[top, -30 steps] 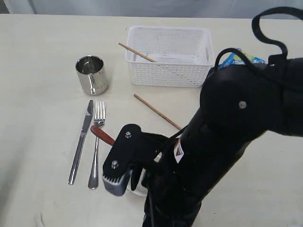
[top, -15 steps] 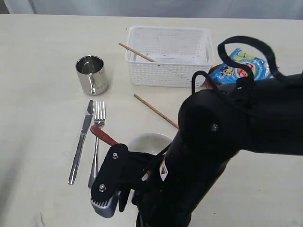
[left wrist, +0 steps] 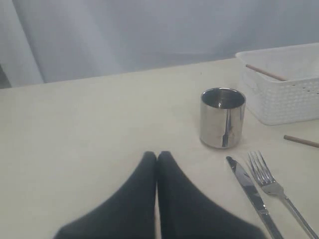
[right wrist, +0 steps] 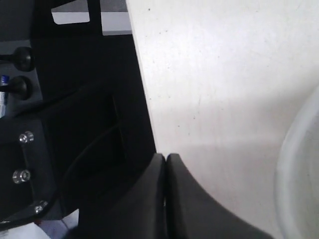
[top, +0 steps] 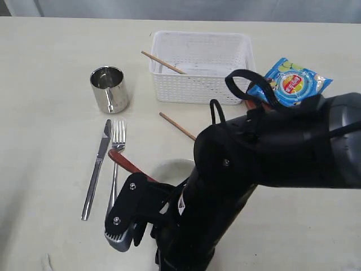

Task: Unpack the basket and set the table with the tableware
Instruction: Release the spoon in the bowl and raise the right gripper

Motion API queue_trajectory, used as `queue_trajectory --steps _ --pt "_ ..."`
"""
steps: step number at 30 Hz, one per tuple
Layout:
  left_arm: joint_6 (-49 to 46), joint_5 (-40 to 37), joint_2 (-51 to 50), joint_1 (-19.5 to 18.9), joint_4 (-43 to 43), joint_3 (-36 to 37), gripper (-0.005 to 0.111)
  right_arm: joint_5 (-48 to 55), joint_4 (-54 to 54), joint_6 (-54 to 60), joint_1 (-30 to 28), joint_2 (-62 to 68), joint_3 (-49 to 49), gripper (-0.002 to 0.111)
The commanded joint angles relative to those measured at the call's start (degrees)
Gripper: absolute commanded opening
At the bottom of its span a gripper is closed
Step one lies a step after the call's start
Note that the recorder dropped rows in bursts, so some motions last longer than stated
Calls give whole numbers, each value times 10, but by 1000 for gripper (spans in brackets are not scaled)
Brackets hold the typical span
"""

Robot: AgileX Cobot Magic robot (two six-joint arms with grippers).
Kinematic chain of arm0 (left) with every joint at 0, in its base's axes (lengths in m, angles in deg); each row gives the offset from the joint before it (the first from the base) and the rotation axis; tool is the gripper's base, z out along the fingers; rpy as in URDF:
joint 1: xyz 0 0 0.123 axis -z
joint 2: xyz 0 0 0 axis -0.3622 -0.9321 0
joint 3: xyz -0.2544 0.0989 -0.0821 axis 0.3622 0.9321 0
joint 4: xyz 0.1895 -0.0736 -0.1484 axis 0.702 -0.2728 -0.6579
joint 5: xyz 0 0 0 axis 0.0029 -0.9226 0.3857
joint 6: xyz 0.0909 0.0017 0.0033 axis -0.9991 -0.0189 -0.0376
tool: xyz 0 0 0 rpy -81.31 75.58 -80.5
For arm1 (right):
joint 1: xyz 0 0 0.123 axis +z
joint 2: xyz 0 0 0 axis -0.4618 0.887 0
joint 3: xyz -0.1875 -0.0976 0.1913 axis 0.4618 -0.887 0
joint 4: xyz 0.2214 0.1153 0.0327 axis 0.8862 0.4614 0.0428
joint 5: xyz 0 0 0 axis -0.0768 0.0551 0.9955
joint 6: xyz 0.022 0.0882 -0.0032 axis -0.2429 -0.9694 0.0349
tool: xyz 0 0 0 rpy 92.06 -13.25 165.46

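Note:
The white basket stands at the back of the table, with one chopstick leaning on its rim. The other chopstick lies in front of it. The steel cup, knife and fork sit at the left, the reddish-brown spoon beside the fork. The off-white bowl shows partly under my right arm. My right gripper is shut and empty over the table's front edge, near the bowl's rim. My left gripper is shut and empty, short of the cup.
A blue chips bag lies right of the basket. My bulky black right arm covers the front right of the table. A reddish sliver shows under it beside the bag. The robot's dark base lies past the table edge.
My right arm has swung down and left toward the table's front edge, uncovering the chips bag and part of the bowl. The tableware has not moved.

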Motion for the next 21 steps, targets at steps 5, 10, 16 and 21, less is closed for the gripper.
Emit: queue_trajectory --steps 5,10,16,21 --pt "2 5 2 0 2 1 0 -47 -71 -53 0 0 0 0" --pt "2 5 2 0 -2 1 0 -75 -143 -113 0 0 0 0" --pt "2 5 2 0 -2 1 0 -89 -172 -140 0 0 2 0" --pt "2 5 2 0 -2 1 0 -103 -193 -148 0 0 7 0"
